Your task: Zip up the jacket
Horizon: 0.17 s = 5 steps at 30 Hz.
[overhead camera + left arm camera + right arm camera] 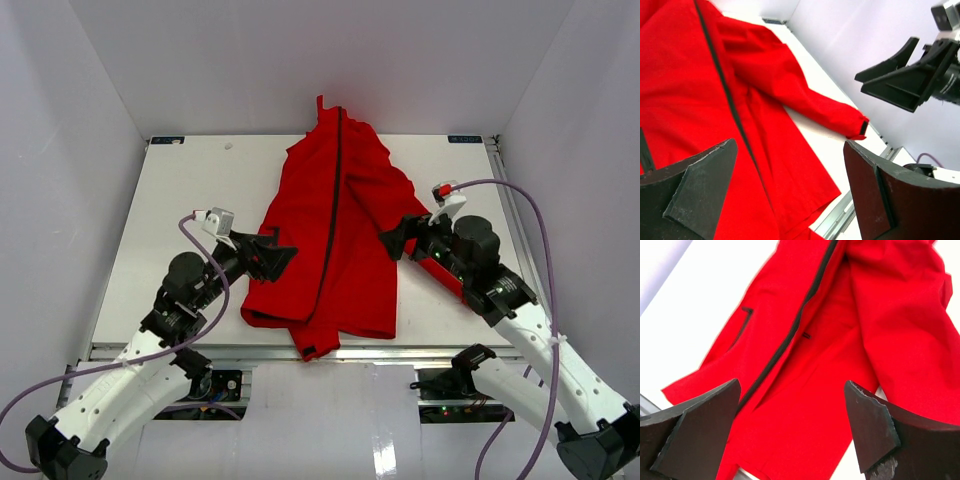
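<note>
Red jacket (350,230) lies flat on the desk (170,230) between my arms, dark zipper (332,215) running from near hem away to collar. My left tool (278,254) and right tool (392,240) flank it, both wide, empty; hem end seems nearer my left

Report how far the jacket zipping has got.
Not zipped yet: the jacket lies spread out, its fronts not joined along the dark zipper up from the hem. In hand: nothing; the left gripper and right gripper both stand open and empty. Left: joining the zipper at the hem and pulling it up; the collar end itself is too small to judge.
</note>
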Motion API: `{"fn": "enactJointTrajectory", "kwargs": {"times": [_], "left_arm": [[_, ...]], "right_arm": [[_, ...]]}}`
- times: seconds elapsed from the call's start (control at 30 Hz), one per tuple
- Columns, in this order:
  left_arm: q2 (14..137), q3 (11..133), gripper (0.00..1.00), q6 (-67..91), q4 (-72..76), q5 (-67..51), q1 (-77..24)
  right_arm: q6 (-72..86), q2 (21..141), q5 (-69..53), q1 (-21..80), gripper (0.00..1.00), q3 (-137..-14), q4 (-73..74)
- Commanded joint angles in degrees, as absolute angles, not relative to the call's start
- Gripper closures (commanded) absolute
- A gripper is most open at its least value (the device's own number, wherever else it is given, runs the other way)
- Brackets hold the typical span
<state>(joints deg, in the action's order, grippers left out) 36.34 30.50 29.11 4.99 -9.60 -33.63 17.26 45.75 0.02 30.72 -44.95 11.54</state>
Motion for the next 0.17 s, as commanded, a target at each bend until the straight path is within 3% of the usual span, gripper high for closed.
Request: {"fn": "enactJointTrajectory", "kwargs": {"times": [0.0, 0.13], "left_arm": [[35.9, 29.4, 0.02, 30.4, 4.8, -11.8, -33.7], [36.7, 29.6, 0.02, 30.4, 4.9, -13.7, -33.8]], "right_arm": [[18.0, 42.4, -0.9, 30.7, 0.10, -43.3, 8.4], [17.8, 42.7, -0.4, 30.8, 0.10, -43.0, 8.5]]}}
